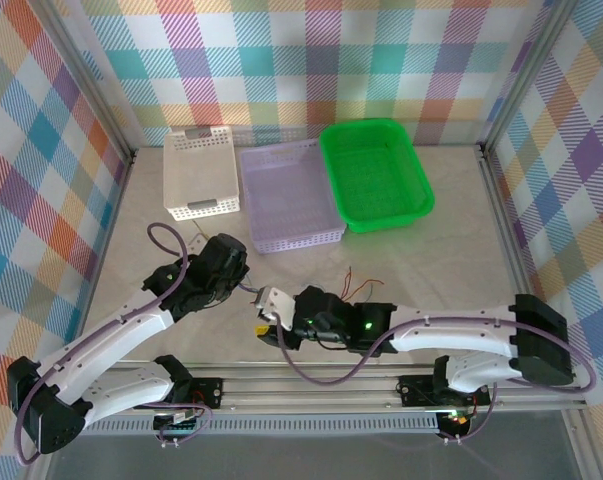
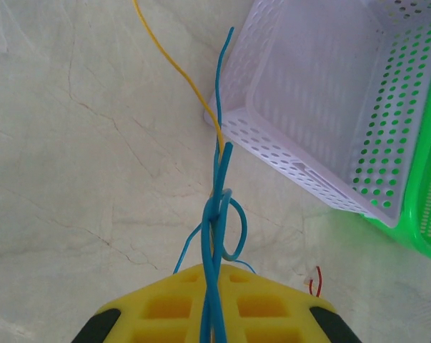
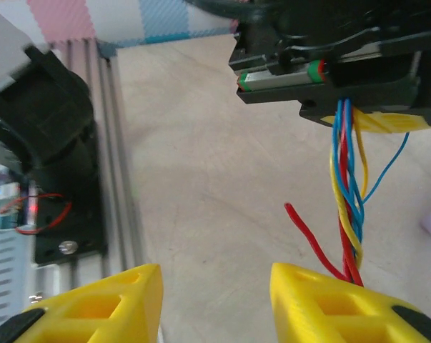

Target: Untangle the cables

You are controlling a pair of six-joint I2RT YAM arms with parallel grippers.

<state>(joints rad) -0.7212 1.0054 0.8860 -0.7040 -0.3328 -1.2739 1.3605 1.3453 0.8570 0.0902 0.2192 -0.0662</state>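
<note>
The cables are thin red, yellow and blue wires twisted into one bundle (image 3: 347, 207). In the left wrist view, blue cables (image 2: 216, 236) with a knotted loop run into my left gripper (image 2: 214, 275), which is shut on them. A yellow cable (image 2: 174, 66) trails away across the table. From above, my left gripper (image 1: 243, 283) and right gripper (image 1: 266, 315) sit close together at the near middle of the table. My right gripper (image 3: 216, 279) is open with nothing between its fingers. The bundle passes just outside its right finger (image 3: 329, 304), and a loose red end (image 3: 292, 210) sticks up beside it.
Three baskets stand at the back: white (image 1: 203, 208), pale purple (image 1: 296, 240) and green (image 1: 381, 222). The purple basket's corner (image 2: 286, 150) lies close beyond the knot. Loose red wire ends (image 1: 356, 285) lie behind the right wrist. A metal rail (image 1: 311, 385) runs along the near edge.
</note>
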